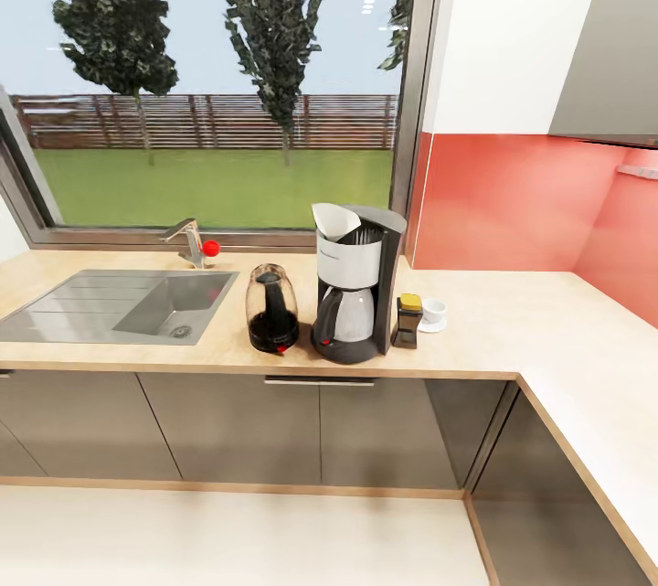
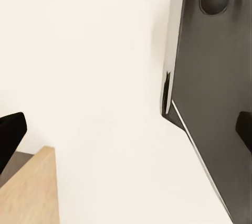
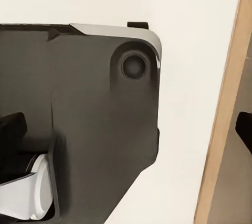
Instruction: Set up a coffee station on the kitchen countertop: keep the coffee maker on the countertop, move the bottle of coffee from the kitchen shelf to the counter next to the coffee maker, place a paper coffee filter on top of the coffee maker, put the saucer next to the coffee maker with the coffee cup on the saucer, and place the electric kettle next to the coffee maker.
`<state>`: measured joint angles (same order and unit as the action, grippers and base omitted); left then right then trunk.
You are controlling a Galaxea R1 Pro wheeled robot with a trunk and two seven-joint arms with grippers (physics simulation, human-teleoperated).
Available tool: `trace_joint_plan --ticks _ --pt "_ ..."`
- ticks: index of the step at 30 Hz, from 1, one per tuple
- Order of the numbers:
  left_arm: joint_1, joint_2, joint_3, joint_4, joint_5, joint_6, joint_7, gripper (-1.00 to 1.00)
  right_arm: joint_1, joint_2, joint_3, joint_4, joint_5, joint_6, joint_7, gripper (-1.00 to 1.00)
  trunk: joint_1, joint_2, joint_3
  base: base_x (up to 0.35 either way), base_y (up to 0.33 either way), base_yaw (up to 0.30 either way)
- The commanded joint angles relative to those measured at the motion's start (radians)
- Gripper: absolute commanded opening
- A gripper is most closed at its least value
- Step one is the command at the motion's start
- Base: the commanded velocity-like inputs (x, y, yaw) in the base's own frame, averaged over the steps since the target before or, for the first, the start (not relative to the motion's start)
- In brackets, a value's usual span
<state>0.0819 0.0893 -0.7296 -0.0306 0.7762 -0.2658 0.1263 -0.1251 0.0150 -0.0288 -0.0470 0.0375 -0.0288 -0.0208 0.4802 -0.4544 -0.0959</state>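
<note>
On the worktop point(image 1: 512, 321), the electric kettle point(image 1: 271, 309) stands at the coffee maker's point(image 1: 355, 284) nine o'clock; rigid, smooth-walled, likely weighty, best taken by its handle. Both end effectors' opening: wide.

I see a grey steel sink point(image 1: 55, 312) set into the pale wood countertop point(image 1: 512, 321), a chrome tap point(image 1: 187, 240) with a red knob behind it, below a large window point(image 1: 210, 83)
</note>
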Motion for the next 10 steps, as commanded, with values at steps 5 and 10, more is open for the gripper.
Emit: trace_joint_plan --ticks 5,10 --pt "0.001 0.001 -0.009 -0.003 0.003 -0.002 0.007 1.00 -0.001 0.000 -0.003 0.001 0.004 -0.003 -0.002 1.00 0.000 -0.002 -0.002 0.000 0.000 0.000" --pt "0.001 0.001 -0.008 -0.004 0.003 -0.003 0.007 1.00 -0.001 0.000 -0.003 0.001 0.004 -0.003 -0.002 1.00 0.000 -0.002 -0.002 0.000 0.000 0.000"
